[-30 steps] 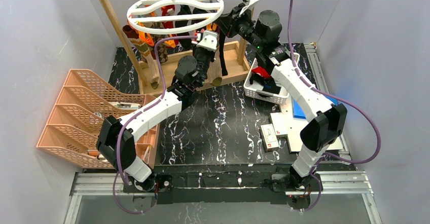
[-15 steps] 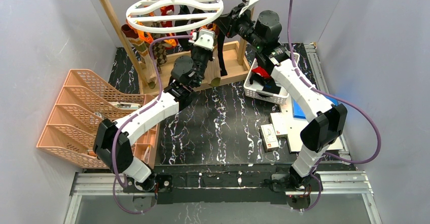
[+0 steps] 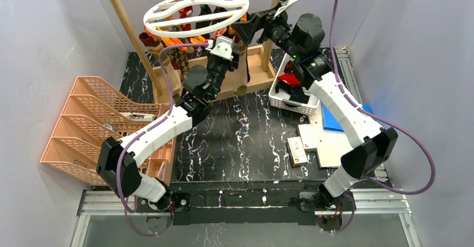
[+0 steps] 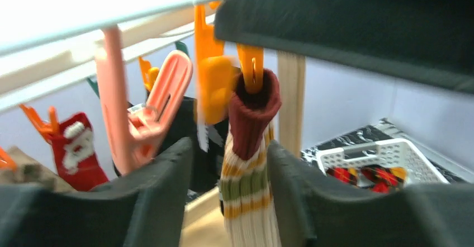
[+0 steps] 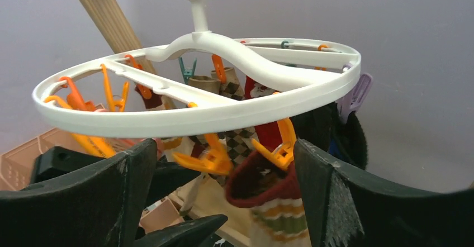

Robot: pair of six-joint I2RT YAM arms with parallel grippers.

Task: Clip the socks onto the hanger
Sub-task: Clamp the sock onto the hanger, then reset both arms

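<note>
Hanging from an orange clip (image 4: 250,68) at the near rim of the hanger (image 5: 195,121), a striped sock (image 4: 246,169) with a maroon cuff drops straight down. The left gripper (image 4: 229,149) sits just under the hanger with its jaws parted, one finger on each side of that sock. A gap shows beside one finger; whether the other touches the sock cannot be told. The right gripper (image 5: 223,152) is level with the hanger's rim on its right side, jaws spread wide and holding nothing, straddling the clip and cuff. Other socks (image 4: 75,152), red, argyle and dark, hang clipped beneath the hanger's far side. Below and right of the hanger, a basket (image 3: 288,107) holds red and dark socks.
</note>
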